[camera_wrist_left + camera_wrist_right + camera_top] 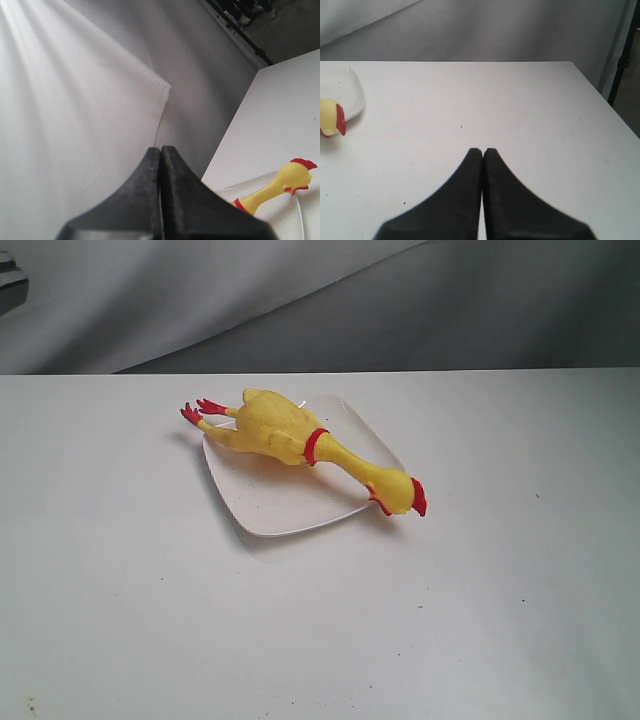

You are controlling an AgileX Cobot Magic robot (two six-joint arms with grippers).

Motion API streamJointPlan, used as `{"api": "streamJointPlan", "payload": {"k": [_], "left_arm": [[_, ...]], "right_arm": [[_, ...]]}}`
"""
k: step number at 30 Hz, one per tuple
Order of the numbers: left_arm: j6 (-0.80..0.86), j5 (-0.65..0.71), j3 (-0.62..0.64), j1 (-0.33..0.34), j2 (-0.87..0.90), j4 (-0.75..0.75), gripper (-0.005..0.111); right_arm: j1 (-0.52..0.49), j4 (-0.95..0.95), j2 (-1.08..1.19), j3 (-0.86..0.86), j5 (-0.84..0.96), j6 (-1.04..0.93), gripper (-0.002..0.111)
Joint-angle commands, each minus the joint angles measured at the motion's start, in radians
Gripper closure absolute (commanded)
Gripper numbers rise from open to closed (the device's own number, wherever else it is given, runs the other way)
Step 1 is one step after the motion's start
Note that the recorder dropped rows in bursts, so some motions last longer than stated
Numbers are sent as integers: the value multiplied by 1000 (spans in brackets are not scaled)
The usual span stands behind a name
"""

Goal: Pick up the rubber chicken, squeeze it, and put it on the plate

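- The chicken (285,430) lies on its side across the plate (270,502), running from far left to near right.
- Its body rests on the far-left part of the plate, and the near part of the plate is bare.
- Its red feet (200,411) stick out past the plate's far-left edge.
- Its head (403,495) hangs over the near-right edge, above the table (450,620).
- The plate sits on the white table, slightly left of the middle and towards the far side.
- The left gripper (161,148) has its two black fingers pressed together with nothing between them. It is up off the table, with the chicken's neck and head in sight beyond it.
- The right gripper (483,149) also has its fingers pressed together and empty. It is over bare table, well to the right of the chicken.
- Neither gripper touches the chicken or the plate.
- A grey backdrop (300,300) hangs behind the table's far edge.
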Motion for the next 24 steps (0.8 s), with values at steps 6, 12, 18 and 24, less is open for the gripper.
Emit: {"api": "streamJointPlan", "payload": {"k": [6, 12, 18, 24], "left_arm": [[-8, 2, -5, -3, -5, -7, 106], [-10, 2, -5, -3, -5, -7, 106], [-10, -4, -5, 167, -65, -7, 106], [-8, -2, -5, 631, -304, -7, 106]], "right_arm": [[-7, 6, -4, 4, 2, 0, 108], [-7, 6, -4, 4, 2, 0, 108], [-7, 6, -4, 4, 2, 0, 108], [-7, 6, -4, 4, 2, 0, 108]]}}
